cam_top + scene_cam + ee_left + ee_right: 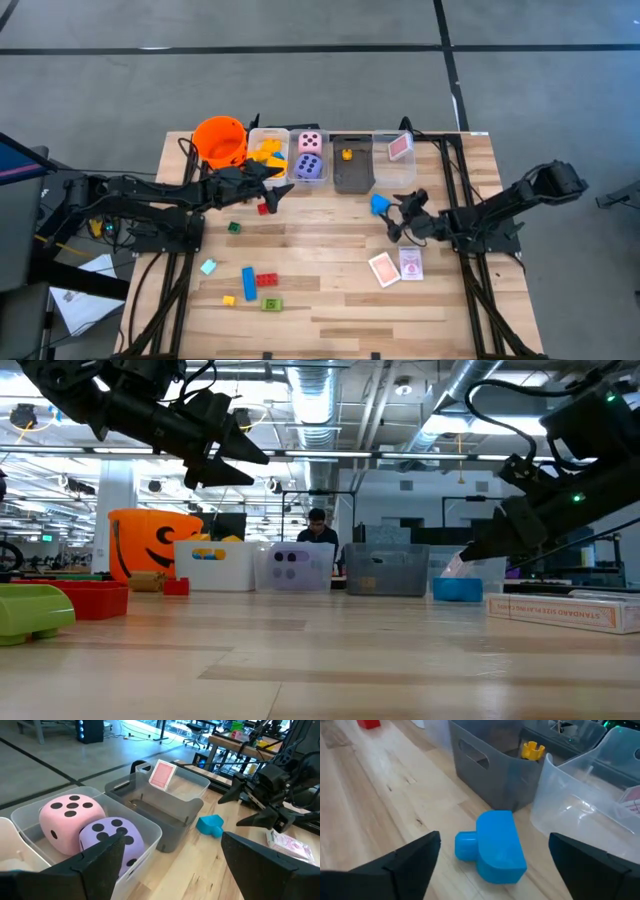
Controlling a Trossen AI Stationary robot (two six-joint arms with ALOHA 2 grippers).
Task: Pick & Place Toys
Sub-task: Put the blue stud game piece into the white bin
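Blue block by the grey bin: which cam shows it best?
Right wrist view: the blue block fills the frame between the open right gripper fingers, shape clear. High view shows a small blue spot, left wrist a distant piece, low view only a side sliver.

grey floor [300,25], desks (ceiling pipes [330,400])

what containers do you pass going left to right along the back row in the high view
orange bucket → white bin with yellow blocks → clear bin with the pink die and purple die → grey bin → clear bin with a pink-white card
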